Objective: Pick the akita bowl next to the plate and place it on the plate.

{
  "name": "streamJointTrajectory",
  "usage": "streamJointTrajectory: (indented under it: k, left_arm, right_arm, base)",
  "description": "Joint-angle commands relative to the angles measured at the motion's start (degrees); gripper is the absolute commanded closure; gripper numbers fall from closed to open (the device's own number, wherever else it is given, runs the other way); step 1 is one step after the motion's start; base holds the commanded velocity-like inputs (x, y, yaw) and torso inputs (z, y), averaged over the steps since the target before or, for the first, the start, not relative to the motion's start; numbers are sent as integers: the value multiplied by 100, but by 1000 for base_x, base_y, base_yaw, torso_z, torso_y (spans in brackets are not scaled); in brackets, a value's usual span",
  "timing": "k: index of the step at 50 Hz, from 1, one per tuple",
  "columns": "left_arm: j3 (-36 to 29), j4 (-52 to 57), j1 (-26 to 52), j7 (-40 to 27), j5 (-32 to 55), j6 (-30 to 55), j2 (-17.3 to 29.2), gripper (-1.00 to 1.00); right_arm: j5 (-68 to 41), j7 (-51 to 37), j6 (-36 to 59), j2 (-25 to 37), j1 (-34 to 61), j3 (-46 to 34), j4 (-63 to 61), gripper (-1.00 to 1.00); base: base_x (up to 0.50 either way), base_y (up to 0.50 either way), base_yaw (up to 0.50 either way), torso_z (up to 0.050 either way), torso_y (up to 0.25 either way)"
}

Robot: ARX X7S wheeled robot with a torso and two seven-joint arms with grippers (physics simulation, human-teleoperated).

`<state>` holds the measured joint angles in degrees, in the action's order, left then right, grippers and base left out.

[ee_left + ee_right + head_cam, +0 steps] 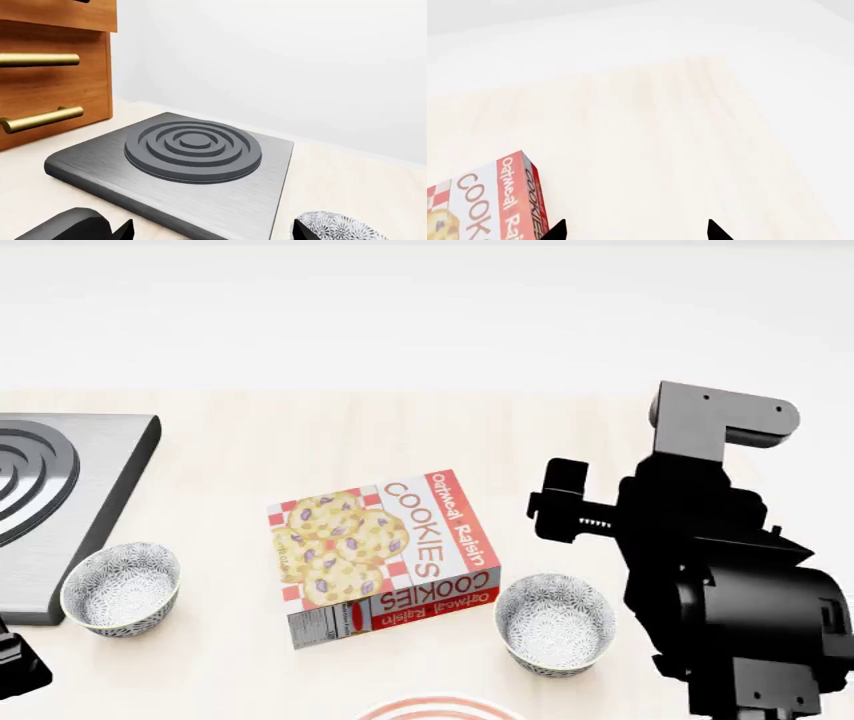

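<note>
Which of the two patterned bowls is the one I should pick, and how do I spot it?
Start at the cookie box lying flat mid-counter in the head view. Just off its near right corner sits the akita bowl, with the red-striped plate peeking in at the bottom edge beside it. Its twin sits far left against the stove burner plate, nowhere near the plate.

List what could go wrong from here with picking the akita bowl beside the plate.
1. Two alike bowls: the akita bowl sits near the plate; the other bowl sits by the stove burner and could be grabbed by mistake.
2. The cookies box lies close beside the target and may get nudged.
3. The plate is barely in the head view, so placement is hard to judge.
</note>
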<state>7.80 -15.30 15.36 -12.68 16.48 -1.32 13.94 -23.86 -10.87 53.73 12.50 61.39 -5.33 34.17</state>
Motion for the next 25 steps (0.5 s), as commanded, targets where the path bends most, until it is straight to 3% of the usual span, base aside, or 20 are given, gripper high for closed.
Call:
streamJointTrajectory:
  k: [1, 25]
  left_arm:
    - [-14, 4, -6, -8, 29, -1, 15, -100]
    - [-57, -18, 11, -44, 55, -9, 40, -100]
  right_arm:
    - [294, 250, -697, -127, 722, -234, 1674, -100]
    - [400, 527, -940, -254, 1473, -297, 3661, -100]
  base:
    - [0, 0, 0, 0, 0]
    - [0, 0, 0, 0, 0]
